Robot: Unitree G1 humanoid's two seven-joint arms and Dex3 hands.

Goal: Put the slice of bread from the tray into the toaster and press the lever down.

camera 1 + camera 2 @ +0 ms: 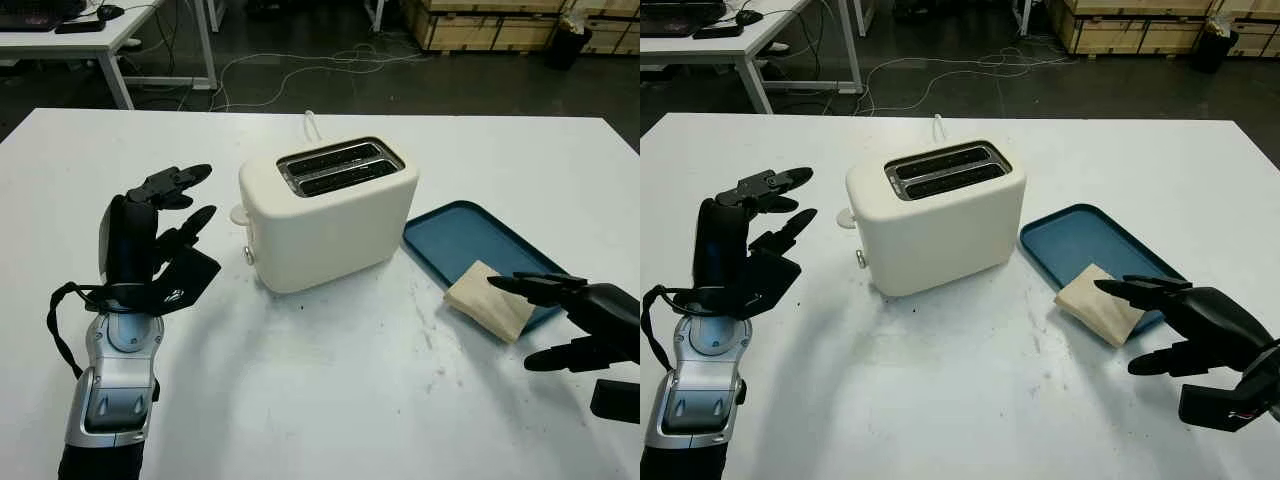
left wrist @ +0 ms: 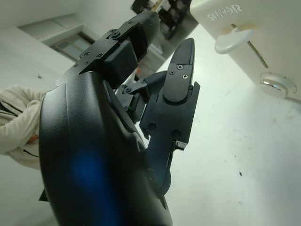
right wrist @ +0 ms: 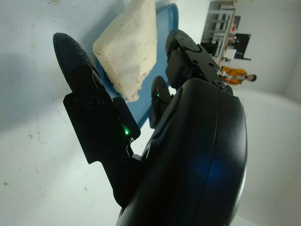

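Right hand (image 1: 1185,325) was open, fingers spread, holding nothing, fingertips (image 1: 1110,286) just over the near-right edge of the bread (image 1: 1095,302). Bread lay on the tray's (image 1: 1070,240) near corner, overhanging the table (image 1: 960,400). Left hand (image 1: 750,235) was open, empty, left of the toaster (image 1: 935,215). Contact with the bread couldn't be told.

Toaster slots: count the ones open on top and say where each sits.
2. Both run side by side along the top of the cream toaster at the table's middle: one slot on the far side, the other slot nearer the robot. Both look empty.
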